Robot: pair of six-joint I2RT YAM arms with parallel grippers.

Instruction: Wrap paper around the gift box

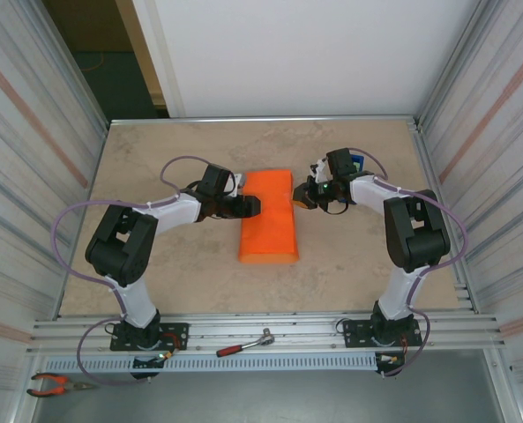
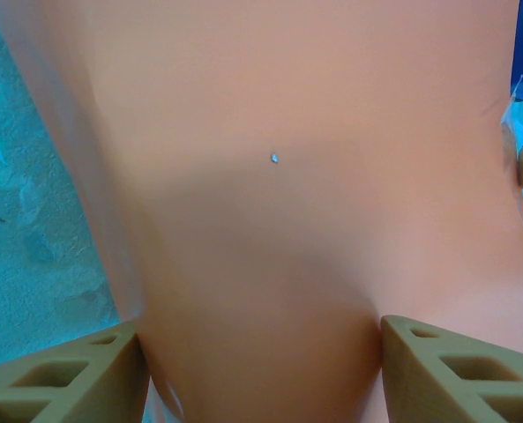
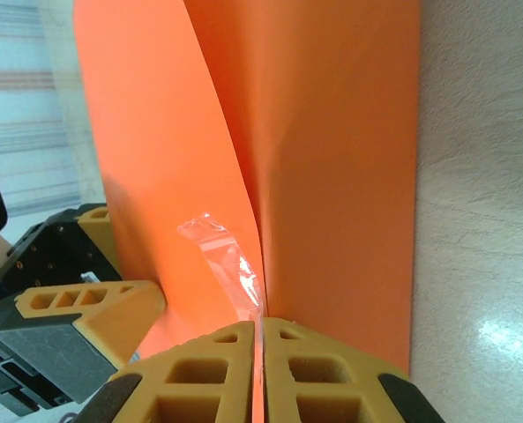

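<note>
Plain bright orange matte paper sheet (image 1: pixel 268 220): folded, frame centre. Right gripper (image 3: pixel 259 352): pinched shut on a strip of clear tape. Left gripper (image 2: pixel 259 328): fingers wide astride the orange (whether gripping, cannot tell).

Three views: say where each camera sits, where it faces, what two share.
Top external: above, behind the arms, looking down on the table; both arms show.
Left wrist: behind the left gripper, close against the paper; fingers at bottom.
Right wrist: looks along the right gripper, pinching a strip of clear tape.
Shared: both wrist views face the paper.
</note>
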